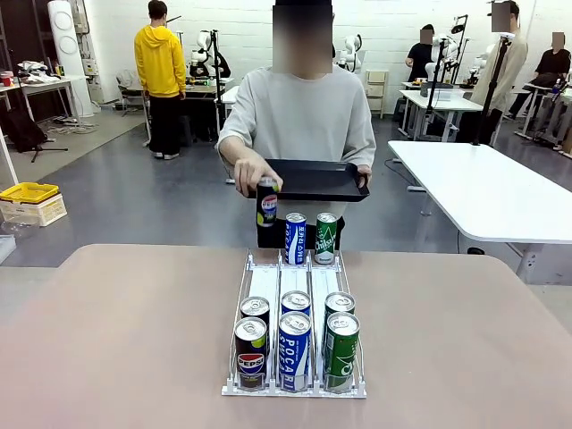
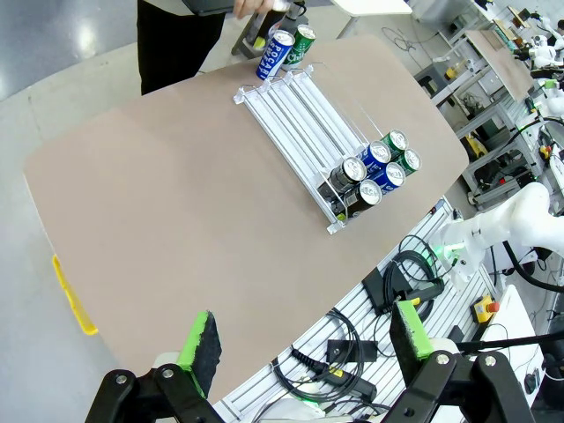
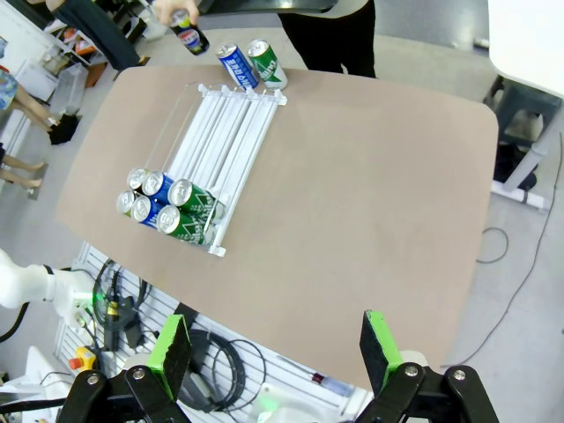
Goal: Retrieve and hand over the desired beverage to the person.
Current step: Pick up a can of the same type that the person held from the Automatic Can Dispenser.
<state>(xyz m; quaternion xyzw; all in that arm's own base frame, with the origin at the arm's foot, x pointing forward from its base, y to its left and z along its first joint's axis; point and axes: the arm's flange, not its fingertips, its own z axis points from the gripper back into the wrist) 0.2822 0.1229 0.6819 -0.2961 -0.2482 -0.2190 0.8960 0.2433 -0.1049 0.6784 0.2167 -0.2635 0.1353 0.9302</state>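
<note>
The person (image 1: 299,116) stands at the table's far side in a grey sweatshirt, holding a black tray (image 1: 322,181) in one hand. Their other hand holds a dark cola can (image 1: 266,206) just above the far left lane of the white can rack (image 1: 304,284). A blue can (image 1: 294,238) and a green can (image 1: 325,238) stand at the rack's far end. Cola (image 1: 251,355), blue (image 1: 294,350) and green (image 1: 340,350) cans fill its near end, two deep. My left gripper (image 2: 304,339) and right gripper (image 3: 275,348) hang open and empty, high over the table's near edge. The held can (image 3: 189,33) also appears in the right wrist view.
A white table (image 1: 500,188) stands at the back right and a yellow crate (image 1: 27,192) on the floor at the left. Other people work farther off. Cables and a mounting rail (image 2: 370,335) lie below the table's near edge. Bare tabletop (image 1: 116,331) flanks the rack.
</note>
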